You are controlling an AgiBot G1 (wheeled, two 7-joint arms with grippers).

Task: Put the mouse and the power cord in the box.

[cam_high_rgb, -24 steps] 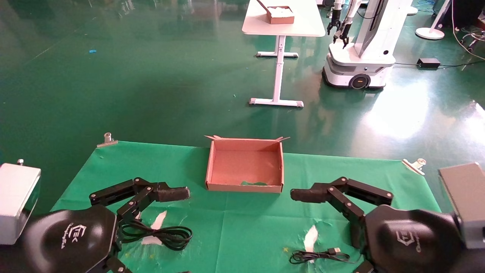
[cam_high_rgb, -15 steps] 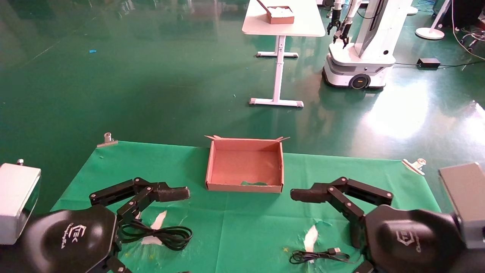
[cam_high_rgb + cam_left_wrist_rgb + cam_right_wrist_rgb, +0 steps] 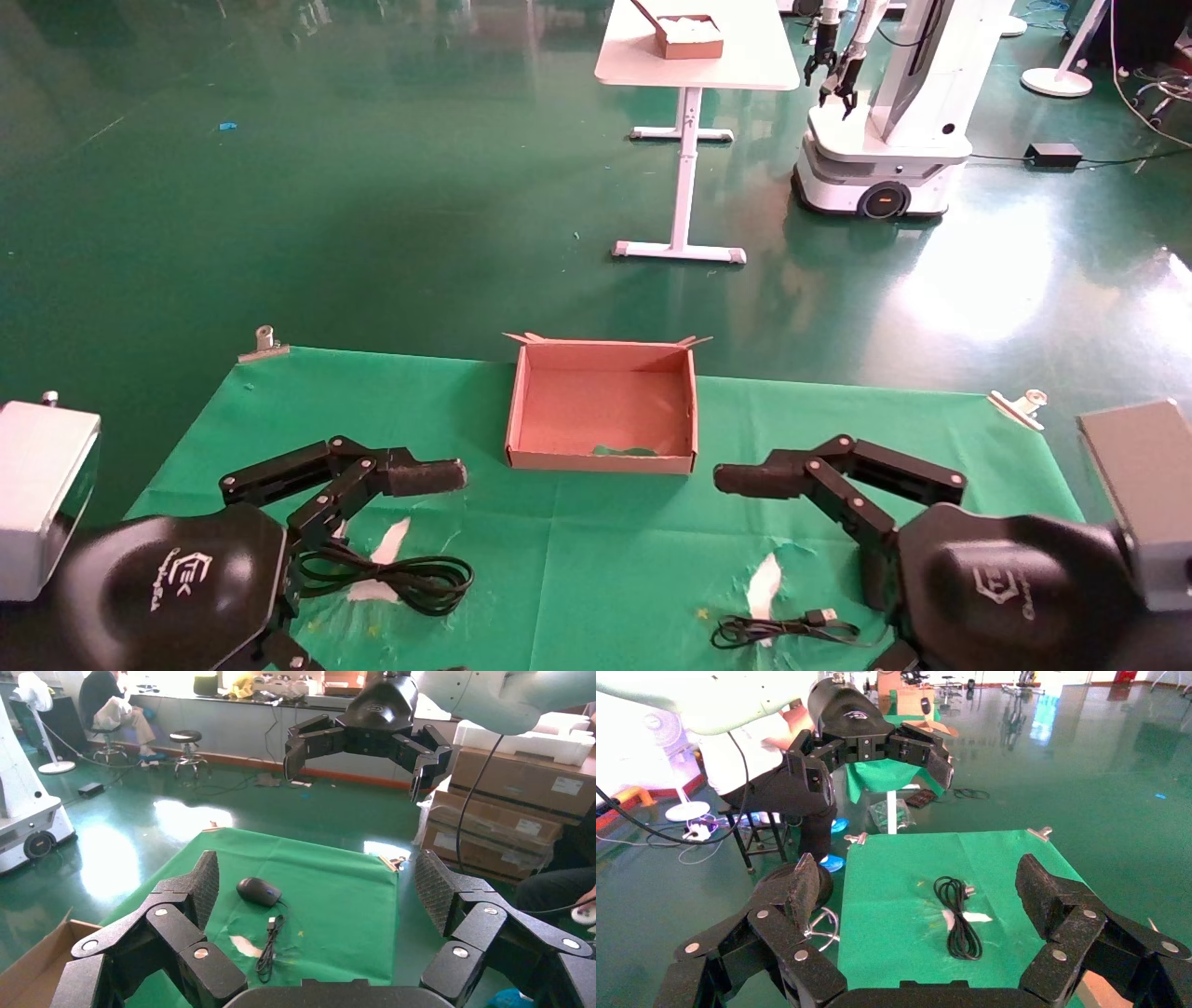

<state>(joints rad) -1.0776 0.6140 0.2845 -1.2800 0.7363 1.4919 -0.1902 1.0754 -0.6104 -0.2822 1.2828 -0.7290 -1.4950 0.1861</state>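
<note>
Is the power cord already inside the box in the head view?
No, the power cord lies coiled on the green cloth by the left gripper, well short of the box, which holds nothing.

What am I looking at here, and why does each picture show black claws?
It is a two-armed robot. The head view looks down at a green table; the other two pictures come from cameras on its wrists, each framed by that arm's claw. The left gripper and right gripper both hover open, holding nothing. On the table lie an empty cardboard box, a looped power cord near the left gripper, and a mouse near the right gripper, its thin cable trailing beside it.
</note>
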